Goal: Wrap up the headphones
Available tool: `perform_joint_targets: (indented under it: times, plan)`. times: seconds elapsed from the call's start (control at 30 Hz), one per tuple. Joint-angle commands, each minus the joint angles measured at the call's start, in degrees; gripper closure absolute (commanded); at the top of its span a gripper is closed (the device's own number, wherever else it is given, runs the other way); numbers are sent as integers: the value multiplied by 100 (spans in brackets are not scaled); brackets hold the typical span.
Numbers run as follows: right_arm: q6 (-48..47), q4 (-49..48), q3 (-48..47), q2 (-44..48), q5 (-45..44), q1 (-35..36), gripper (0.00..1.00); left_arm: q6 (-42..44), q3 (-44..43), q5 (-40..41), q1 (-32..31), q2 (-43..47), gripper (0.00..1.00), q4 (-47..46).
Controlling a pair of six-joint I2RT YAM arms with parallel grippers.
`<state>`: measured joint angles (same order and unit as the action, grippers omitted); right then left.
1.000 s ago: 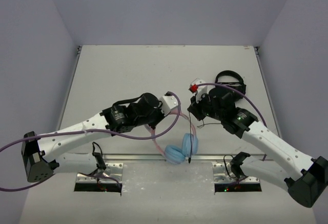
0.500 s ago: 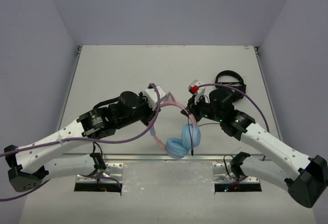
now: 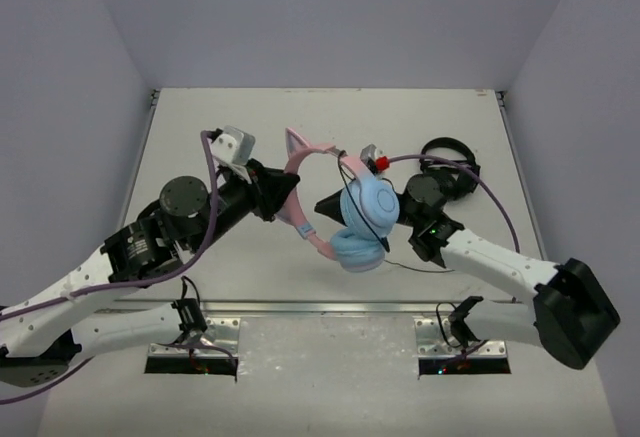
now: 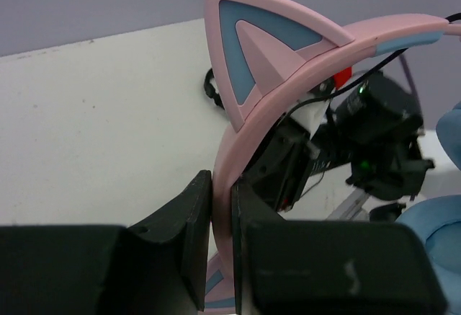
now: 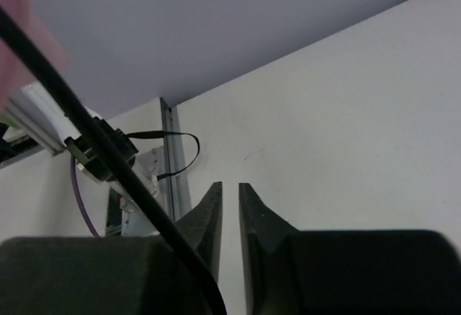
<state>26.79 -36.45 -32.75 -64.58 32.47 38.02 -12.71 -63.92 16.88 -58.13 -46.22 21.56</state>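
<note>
**Top view.** I see my left gripper (image 3: 283, 194) pinching the pink headband (image 3: 300, 219) of the headphones (image 3: 365, 204). They are held up over the table (image 3: 230, 117), between the two arms. One cat ear (image 3: 297, 143) points toward the far wall. The two light blue earcups (image 3: 356, 248) hang close together on the right-hand side, and the thin black cable (image 3: 372, 219) crosses the upper one. My right gripper (image 3: 325, 204) points left, its tips just beside the upper earcup. From this view I cannot tell how its fingers stand. A pair of all-black headphones (image 3: 450, 160) lies on the table beyond the right arm.

**Left wrist view.** The left gripper (image 4: 222, 192) has its two fingers pressed against either face of the headband (image 4: 302, 70). The cat ear (image 4: 256, 48) stands above them, and the edge of an earcup (image 4: 432, 218) shows at lower right. The right arm (image 4: 374, 142) sits behind the band.

**Right wrist view.** The right gripper (image 5: 230, 189) has its fingers almost together, with only a narrow slit between the tips and nothing in it. The cable (image 5: 108, 149) runs diagonally in front of the left finger. I cannot tell whether it is caught lower down. A pink blur at the upper left is too soft to identify.
</note>
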Motion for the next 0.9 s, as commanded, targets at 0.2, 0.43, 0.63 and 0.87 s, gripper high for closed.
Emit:
perform_joint_targets:
  times: [0.2, 0.43, 0.63, 0.87]
  plan:
    - [1109, -3148, 1084, -1549, 269, 477, 87, -1937, -1763, 4268, -41, -686, 100, 216]
    - [865, -3178, 1798, -1453, -179, 961, 99, -1716, -2993, 4765, 976, -1881, 100, 611]
    - [-530, -721, 1791, -110, -1908, 1848, 99, -1525, -3759, 3375, 2701, -2795, 100, 1069]
    - [-1552, 1436, 615, 490, -3043, 2893, 99, -1287, -3646, 3557, 3123, -3393, 100, 825]
